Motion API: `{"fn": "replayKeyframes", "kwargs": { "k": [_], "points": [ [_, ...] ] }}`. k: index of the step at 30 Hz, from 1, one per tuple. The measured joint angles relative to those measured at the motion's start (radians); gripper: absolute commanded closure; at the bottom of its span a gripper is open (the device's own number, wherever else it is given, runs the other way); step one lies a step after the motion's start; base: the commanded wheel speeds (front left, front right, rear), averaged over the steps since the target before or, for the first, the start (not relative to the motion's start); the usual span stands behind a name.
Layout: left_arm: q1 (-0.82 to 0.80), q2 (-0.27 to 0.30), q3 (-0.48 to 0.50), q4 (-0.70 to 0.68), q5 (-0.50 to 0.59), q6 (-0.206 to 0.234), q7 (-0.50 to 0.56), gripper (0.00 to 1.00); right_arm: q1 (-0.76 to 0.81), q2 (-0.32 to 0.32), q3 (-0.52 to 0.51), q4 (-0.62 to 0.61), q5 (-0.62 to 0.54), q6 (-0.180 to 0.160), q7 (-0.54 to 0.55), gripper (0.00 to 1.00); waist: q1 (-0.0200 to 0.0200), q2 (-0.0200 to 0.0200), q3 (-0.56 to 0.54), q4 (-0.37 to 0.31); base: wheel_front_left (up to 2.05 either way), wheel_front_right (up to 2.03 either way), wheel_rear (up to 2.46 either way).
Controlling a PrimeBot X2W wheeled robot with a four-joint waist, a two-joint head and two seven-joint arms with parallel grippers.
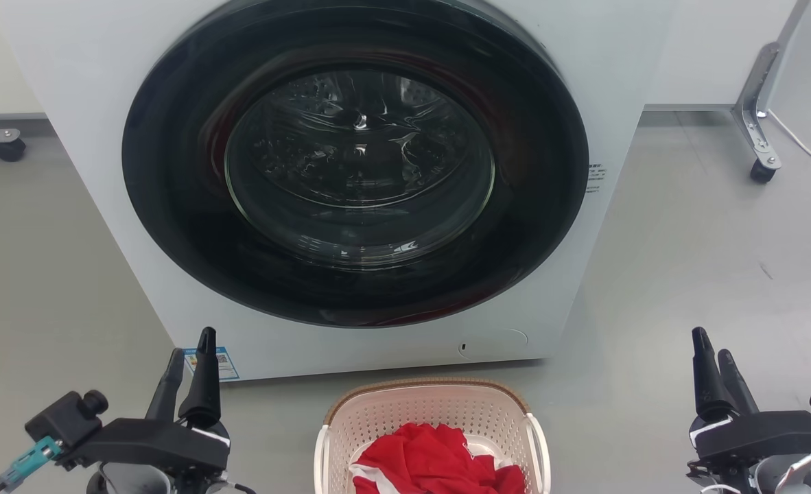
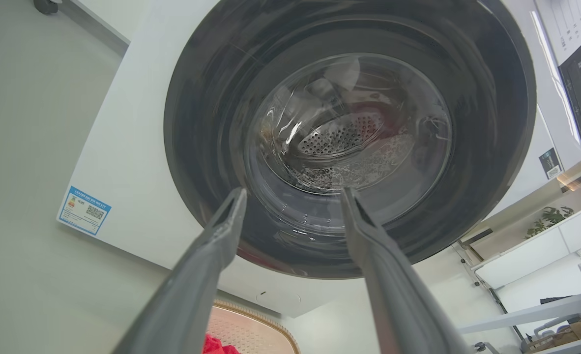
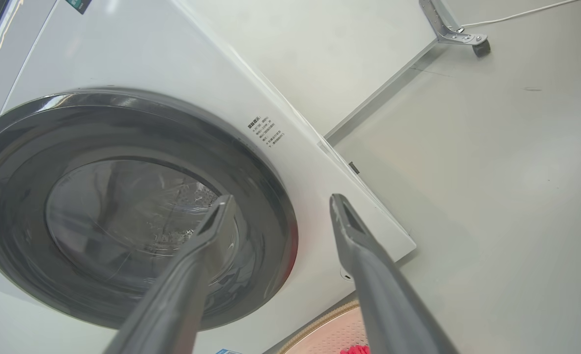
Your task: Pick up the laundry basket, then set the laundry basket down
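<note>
- The left gripper holds nothing. Its wrist view shows its two fingers parted with a clear gap. It hangs well off to the left of the laundry basket, with its tips aimed past the basket.
- The right gripper is likewise empty, with its fingers spread, and it sits well off to the basket's right.
- The basket rests on the floor between the two grippers, and neither touches it. A red garment is heaped inside.
- A white loop handle runs along each side of the basket, the left handle and the right handle. Their near ends are cut off by the bottom edge of the head view.
- Just beyond the basket's far rim stands the washing machine, with its round door closed.
- In my judgement the pick-up has not begun. Both arms must first come inward and down to the handles.
- What could go wrong:
  - If one side grips sooner or higher than the other, the basket could tip and spill the garment.
  - A thin handle could slip out of long, smooth fingers that close too near its end.
  - A fingertip could snag in the perforated wall instead of passing under the loop.
  - If the lift drifts away from the robot, the basket's far rim could knock the machine's front.
</note>
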Motion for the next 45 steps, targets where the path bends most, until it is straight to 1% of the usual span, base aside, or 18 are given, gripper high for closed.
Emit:
{"fn": "replayKeyframes", "kwargs": {
  "k": [2, 3, 5, 7, 8, 10, 18, 21, 24, 33, 45],
  "points": [
    [0.000, 0.003, -0.007, -0.014, 0.032, 0.002, -0.008, 0.00, 0.000, -0.007, 0.010, -0.010, -0.038, -0.008, -0.006, 0.00, 0.0000, 0.0000, 0.000, 0.000, 0.00, 0.00, 0.00],
    [0.000, 0.005, -0.011, -0.020, 0.048, 0.010, -0.012, 0.00, 0.000, -0.010, 0.014, -0.014, -0.050, -0.009, -0.012, 0.00, 0.0000, 0.0000, 0.000, 0.000, 0.00, 0.00, 0.00],
    [0.000, 0.006, -0.015, -0.025, 0.069, 0.010, -0.013, 0.00, 0.000, -0.013, 0.019, -0.020, -0.067, -0.010, -0.013, 0.00, 0.0000, 0.0000, 0.000, 0.001, 0.00, 0.00, 0.00],
    [0.000, 0.008, -0.024, -0.038, 0.097, 0.019, -0.022, 0.00, 0.000, -0.018, 0.028, -0.031, -0.103, -0.018, -0.022, 0.00, 0.0000, 0.0000, 0.000, 0.001, 0.00, 0.00, 0.00],
    [0.000, 0.010, -0.030, -0.046, 0.132, 0.021, -0.028, 0.00, 0.000, -0.022, 0.037, -0.041, -0.136, -0.026, -0.027, 0.00, 0.0000, 0.0000, 0.000, 0.001, 0.00, 0.00, 0.00],
    [0.000, 0.013, -0.035, -0.055, 0.156, 0.027, -0.033, 0.00, 0.000, -0.027, 0.047, -0.048, -0.168, -0.027, -0.034, 0.00, 0.0000, 0.0000, 0.001, 0.001, 0.00, 0.00, 0.00],
    [0.000, 0.018, -0.063, -0.077, 0.266, 0.045, -0.062, 0.00, 0.000, -0.044, 0.075, -0.070, -0.287, -0.052, -0.060, 0.00, 0.0000, 0.0000, 0.002, 0.000, 0.00, 0.00, 0.00],
    [0.000, 0.019, -0.070, -0.082, 0.303, 0.054, -0.073, 0.00, 0.000, -0.050, 0.084, -0.075, -0.324, -0.061, -0.074, 0.00, 0.0000, 0.0000, 0.003, 0.000, 0.00, 0.00, 0.00],
    [0.000, 0.020, -0.080, -0.087, 0.339, 0.062, -0.084, 0.00, 0.000, -0.054, 0.094, -0.081, -0.362, -0.062, -0.083, 0.00, 0.0000, 0.0000, 0.003, 0.001, 0.00, 0.00, 0.00],
    [0.000, 0.024, -0.104, -0.102, 0.451, 0.084, -0.117, 0.00, 0.000, -0.061, 0.121, -0.098, -0.476, -0.087, -0.115, 0.00, 0.0000, 0.0000, 0.002, 0.003, 0.00, 0.00, 0.00],
    [0.000, 0.032, -0.140, -0.112, 0.584, 0.113, -0.135, 0.00, 0.000, -0.074, 0.150, -0.103, -0.603, -0.114, -0.156, 0.00, 0.0000, 0.0000, 0.000, 0.003, 0.00, 0.00, 0.00]
  ]
}}
